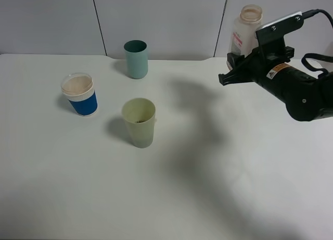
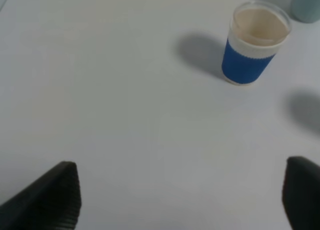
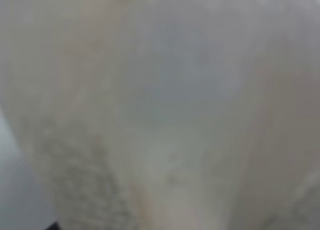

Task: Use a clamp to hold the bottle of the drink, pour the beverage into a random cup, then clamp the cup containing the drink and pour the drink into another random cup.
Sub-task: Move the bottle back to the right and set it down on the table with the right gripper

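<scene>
Right gripper clamped on bottle; left gripper wide open, empty. Lower it upright onto the table, release.

Backdrop: pale grey-white panelled wall, two dark vertical seams, both leaning slightly. Wall meets the rear edge of a plain white matte tabletop; that edge steps a little near the left seam. Tabletop fills the rest of the high view, no marks or texture visible. Lighting is soft and diffuse, no hard highlights. One broad blurry shadow runs from mid-table towards the near right corner. Near left corner is dimmer too. No floor or windows in view.
</scene>
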Controlling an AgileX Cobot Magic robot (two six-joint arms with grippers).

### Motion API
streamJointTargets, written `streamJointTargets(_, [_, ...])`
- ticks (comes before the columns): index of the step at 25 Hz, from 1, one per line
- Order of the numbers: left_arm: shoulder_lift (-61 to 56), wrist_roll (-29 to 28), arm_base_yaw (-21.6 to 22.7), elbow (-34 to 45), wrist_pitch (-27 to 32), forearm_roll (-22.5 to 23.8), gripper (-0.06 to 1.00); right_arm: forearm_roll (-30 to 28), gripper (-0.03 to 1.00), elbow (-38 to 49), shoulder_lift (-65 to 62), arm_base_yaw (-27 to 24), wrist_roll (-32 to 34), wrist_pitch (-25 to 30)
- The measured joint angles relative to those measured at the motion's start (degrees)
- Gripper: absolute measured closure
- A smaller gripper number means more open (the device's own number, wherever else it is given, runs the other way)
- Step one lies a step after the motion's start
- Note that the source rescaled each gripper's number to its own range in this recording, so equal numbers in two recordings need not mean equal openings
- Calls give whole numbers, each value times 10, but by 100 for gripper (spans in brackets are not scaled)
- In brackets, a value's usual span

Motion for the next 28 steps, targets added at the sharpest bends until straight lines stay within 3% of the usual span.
streamJointTargets(13, [0, 0, 0, 0, 0, 0, 6, 16, 97, 0, 115, -1, 0, -158])
streamJointTargets(28, [0, 0, 0, 0, 0, 0, 6, 34, 97, -1, 193, -1, 2, -167])
